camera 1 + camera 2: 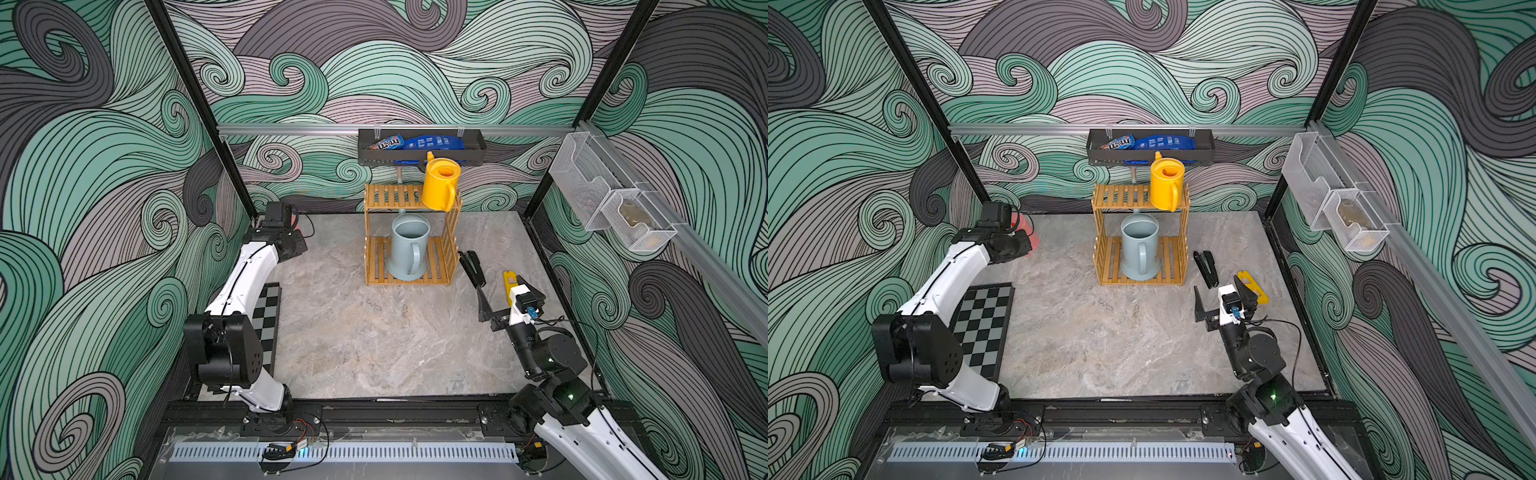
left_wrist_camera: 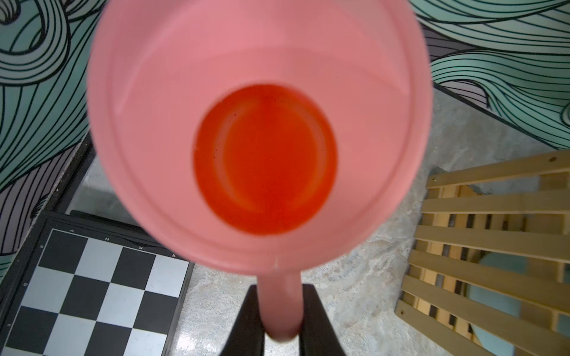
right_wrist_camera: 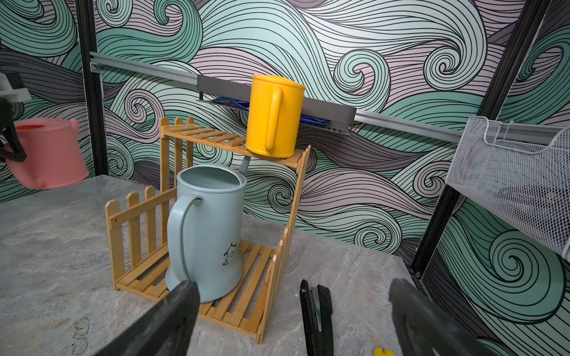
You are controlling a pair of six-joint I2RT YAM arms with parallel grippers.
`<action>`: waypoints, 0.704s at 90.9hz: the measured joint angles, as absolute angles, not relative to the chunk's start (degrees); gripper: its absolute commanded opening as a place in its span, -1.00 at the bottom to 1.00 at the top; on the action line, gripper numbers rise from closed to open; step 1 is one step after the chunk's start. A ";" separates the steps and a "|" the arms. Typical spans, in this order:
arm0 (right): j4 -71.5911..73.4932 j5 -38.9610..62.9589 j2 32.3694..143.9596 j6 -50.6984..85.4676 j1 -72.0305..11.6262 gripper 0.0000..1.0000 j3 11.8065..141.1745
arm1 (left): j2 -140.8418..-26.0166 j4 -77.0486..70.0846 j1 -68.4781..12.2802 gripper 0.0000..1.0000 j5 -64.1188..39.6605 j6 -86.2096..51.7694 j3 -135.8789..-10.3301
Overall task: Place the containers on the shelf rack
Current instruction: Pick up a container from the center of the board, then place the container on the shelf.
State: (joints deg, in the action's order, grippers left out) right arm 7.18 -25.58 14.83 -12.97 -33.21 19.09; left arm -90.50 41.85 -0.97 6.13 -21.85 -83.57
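clamping pink can [image 2: 259, 123], left hand [image 2: 280, 291]

I look into a booth whose walls [image 1: 374, 62] carry swirling waves of teal, mauve and dark grey on 3 sides. 2 black posts [image 1: 192, 83] mark the back corners. A grey metal rail [image 1: 291, 129] crosses the back wall and holds a black tray [image 1: 382, 157]. 2 clear mesh bins [image 1: 579, 174] hang on the right wall. The surface [image 1: 374, 332] is grey-beige marbled stone, evenly lit.

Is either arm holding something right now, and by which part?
The left gripper holds the pink watering can by its loop handle, fingers pinched on both sides. The right gripper is open and empty.
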 measured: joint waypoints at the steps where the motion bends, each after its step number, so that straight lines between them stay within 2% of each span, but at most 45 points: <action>1: 7.18 -25.58 14.83 -12.97 -33.21 0.99 19.09 | -90.50 42.09 -1.06 -1.00 5.96 -21.65 -83.96; 28: 7.20 -25.85 14.81 -12.97 -33.21 0.99 19.09 | -89.17 48.73 -5.65 -1.00 2.33 -17.30 -93.47; 64: 7.35 -26.41 14.83 -12.95 -33.19 0.99 18.96 | -86.74 50.22 -13.82 -1.00 0.62 -16.58 -102.69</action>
